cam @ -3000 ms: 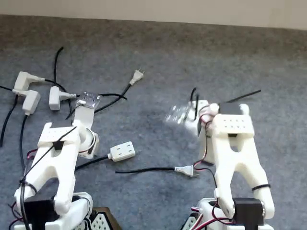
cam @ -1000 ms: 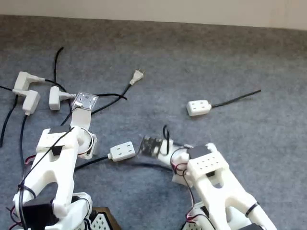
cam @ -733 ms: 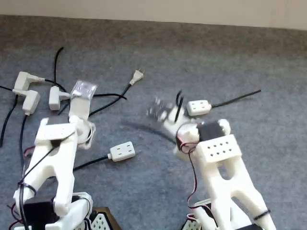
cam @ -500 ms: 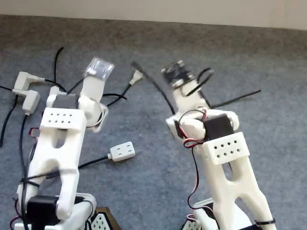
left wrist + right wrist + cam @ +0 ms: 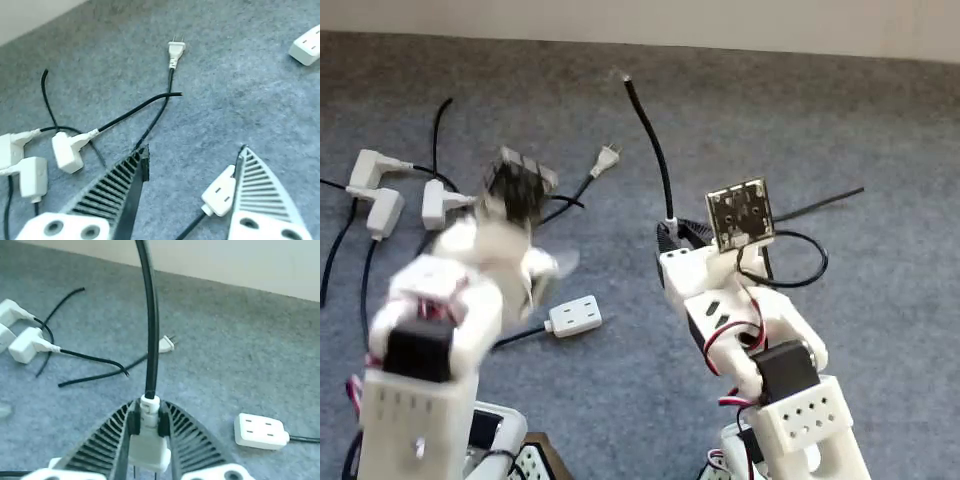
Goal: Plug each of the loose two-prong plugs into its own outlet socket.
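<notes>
My right gripper (image 5: 148, 412) is shut on a white two-prong plug (image 5: 148, 442), held off the carpet; its black cord (image 5: 648, 130) rises stiffly away from it. A white outlet socket (image 5: 260, 431) lies on the carpet beyond the held plug. My left gripper (image 5: 192, 152) hangs open above the carpet with nothing between its fingers, and a second white outlet socket (image 5: 220, 192) lies beside one finger (image 5: 255, 180). That socket (image 5: 575, 315) sits between the two arms in the high view. Another loose plug (image 5: 608, 157) on a black cord lies farther back, (image 5: 176, 48) ahead of the left gripper.
Several white plug and socket pieces (image 5: 380, 195) with black cords lie at the far left (image 5: 65, 150). A black cord (image 5: 830, 200) runs off to the right. Grey carpet covers the floor and a pale wall (image 5: 720, 20) borders the back.
The right arm has dropped to the plug on the carpet, closed on it and lifted it, its cord now pointing up and back. The left arm has swung up and is moving.
</notes>
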### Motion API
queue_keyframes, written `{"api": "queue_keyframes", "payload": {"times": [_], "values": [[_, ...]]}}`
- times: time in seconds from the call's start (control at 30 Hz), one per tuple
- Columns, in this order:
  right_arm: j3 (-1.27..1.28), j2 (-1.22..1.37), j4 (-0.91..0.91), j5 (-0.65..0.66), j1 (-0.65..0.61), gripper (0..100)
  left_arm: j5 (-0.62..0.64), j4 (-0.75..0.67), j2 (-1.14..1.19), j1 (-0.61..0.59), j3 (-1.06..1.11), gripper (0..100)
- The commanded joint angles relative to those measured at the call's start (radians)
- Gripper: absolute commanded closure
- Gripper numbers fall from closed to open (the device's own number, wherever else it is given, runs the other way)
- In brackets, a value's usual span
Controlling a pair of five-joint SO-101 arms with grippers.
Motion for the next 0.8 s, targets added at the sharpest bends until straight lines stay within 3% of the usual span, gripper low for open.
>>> {"api": "queue_keyframes", "payload": {"times": [0.0,0.23,0.53,0.77], "values": [[-0.002,-0.025,-0.036,-0.015,-0.05,99.4,0.011,-0.018,-0.312,0.094,0.2,72],[-0.002,0.093,-0.142,-0.02,-0.213,99.4,0.072,-0.117,-0.717,0.116,0.509,67],[-0.07,0.377,-0.234,-0.078,-0.282,99.4,0.084,-0.183,-0.705,0.067,0.593,62],[-0.17,0.308,-0.018,-0.097,-0.371,99.4,0.081,-0.381,-0.696,-0.071,0.75,62]]}}
